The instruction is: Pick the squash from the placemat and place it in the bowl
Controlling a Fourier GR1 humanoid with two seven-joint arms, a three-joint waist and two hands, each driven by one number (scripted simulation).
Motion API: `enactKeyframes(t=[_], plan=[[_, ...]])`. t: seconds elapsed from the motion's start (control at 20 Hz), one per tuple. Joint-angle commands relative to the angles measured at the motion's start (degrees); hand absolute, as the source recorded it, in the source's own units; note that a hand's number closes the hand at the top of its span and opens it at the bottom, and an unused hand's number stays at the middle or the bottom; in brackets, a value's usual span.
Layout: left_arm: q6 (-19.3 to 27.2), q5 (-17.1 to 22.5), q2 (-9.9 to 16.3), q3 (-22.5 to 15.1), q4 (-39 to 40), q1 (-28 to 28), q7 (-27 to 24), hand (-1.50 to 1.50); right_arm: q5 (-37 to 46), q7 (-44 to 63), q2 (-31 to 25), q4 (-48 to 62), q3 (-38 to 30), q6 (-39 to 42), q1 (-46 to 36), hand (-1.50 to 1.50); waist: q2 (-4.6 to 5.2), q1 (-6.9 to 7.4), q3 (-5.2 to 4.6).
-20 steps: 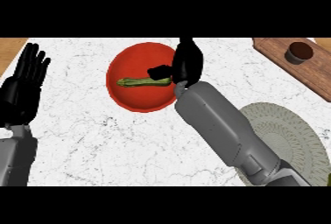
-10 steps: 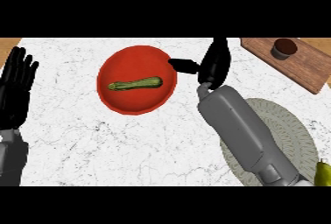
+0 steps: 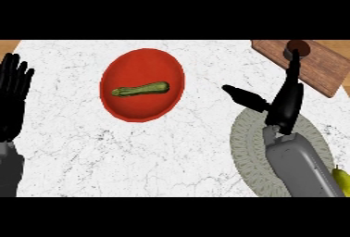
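Observation:
A green squash [image 3: 140,89] lies on its side inside the red bowl [image 3: 145,62], left of the counter's middle. My right hand [image 3: 287,102] is open with straight fingers, well right of the bowl and above the upper edge of the round grey placemat [image 3: 247,148]; nothing is in it. The right forearm covers much of the placemat. At the left edge my left hand [image 3: 14,97] rests open, fingers up, apart from the bowl.
A wooden cutting board [image 3: 321,69] with a small dark round object [image 3: 298,46] sits at the top right corner, just past my right fingertips. A yellow-green fruit [image 3: 342,180] shows at the right edge, beside the placemat. The counter is white marble.
My right hand has left the bowl and drawn back to the right, over the placemat, with its fingers open. The squash stays lying in the bowl. The left hand has not moved on its own.

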Motion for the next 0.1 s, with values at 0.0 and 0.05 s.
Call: enactKeyframes(t=[0.0,0.05], plan=[[-0.5,-0.1,-0.3,-0.4,-0.7,0.8,0.2,0.00,-4.3,-2.8,-5.6,-13.6,-2.0,3.5,11.3,-1.50,0.08,0.37,-0.02],[0.7,-0.4,-1.4,-1.4,-3.6,0.9,2.2,0.00,-7.9,-8.7,-4.3,-12.4,-1.8,2.5,15.2,-1.50,0.16,0.72,0.03]])
